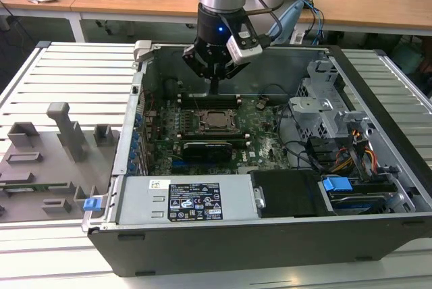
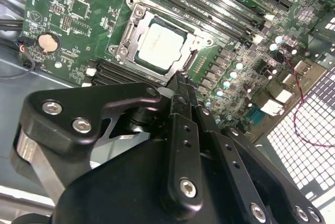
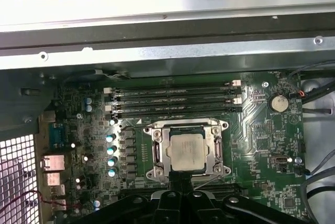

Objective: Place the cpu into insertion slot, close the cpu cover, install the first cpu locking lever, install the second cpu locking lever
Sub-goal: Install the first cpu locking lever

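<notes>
While cpu (image 3: 184, 152) sits framed by cpu cover (image 3: 163, 136), clenched claw (image 2: 181, 82) hovers just beside, memory slots (image 3: 172, 101) beyond

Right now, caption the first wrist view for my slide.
The cpu under its closed cover, gripper at the cover's edge.

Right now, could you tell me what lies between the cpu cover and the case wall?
A bank of long black memory slots, shown in the first wrist view.
</notes>
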Robot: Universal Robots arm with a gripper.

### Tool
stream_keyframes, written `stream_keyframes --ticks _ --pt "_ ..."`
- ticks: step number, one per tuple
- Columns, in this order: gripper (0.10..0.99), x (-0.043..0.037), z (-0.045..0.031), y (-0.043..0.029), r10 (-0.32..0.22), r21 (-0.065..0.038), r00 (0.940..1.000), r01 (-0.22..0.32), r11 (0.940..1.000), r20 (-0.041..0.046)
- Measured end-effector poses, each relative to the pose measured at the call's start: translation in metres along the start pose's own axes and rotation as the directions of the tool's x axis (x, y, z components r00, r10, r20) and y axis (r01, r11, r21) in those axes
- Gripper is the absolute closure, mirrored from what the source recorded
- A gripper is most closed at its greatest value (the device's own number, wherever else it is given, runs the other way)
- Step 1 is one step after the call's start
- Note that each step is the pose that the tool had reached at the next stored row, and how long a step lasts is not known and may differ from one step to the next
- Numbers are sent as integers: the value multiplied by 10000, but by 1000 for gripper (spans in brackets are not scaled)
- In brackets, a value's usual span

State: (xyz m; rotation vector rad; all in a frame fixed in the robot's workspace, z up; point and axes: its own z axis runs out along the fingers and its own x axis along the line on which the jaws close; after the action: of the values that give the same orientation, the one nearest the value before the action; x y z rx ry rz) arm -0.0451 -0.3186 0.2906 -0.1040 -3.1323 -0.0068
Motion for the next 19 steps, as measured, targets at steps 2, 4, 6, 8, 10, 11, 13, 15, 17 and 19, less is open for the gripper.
stream_keyframes --ticks 2,4,6,8,10,11,13,15,17,19 --pt "980 6 6 0 -3 0 10000 3 10000 0" --pt "980 13 15 -1 -9 1 10000 9 10000 -1" --pt "980 18 24 -1 -13 1 10000 13 10000 -1" --pt "980 20 28 -1 -12 1 10000 12 10000 -1" --pt "980 26 35 -2 -11 0 10000 11 10000 -1" --pt "980 28 37 -2 -11 0 10000 11 10000 0" --pt "980 36 42 -2 -13 0 10000 13 10000 0" --pt "980 44 47 -3 -14 0 10000 14 10000 -1" --pt "980 55 55 -4 -14 0 10000 14 10000 -1" --pt "980 64 62 -5 -14 1 10000 14 10000 -1"
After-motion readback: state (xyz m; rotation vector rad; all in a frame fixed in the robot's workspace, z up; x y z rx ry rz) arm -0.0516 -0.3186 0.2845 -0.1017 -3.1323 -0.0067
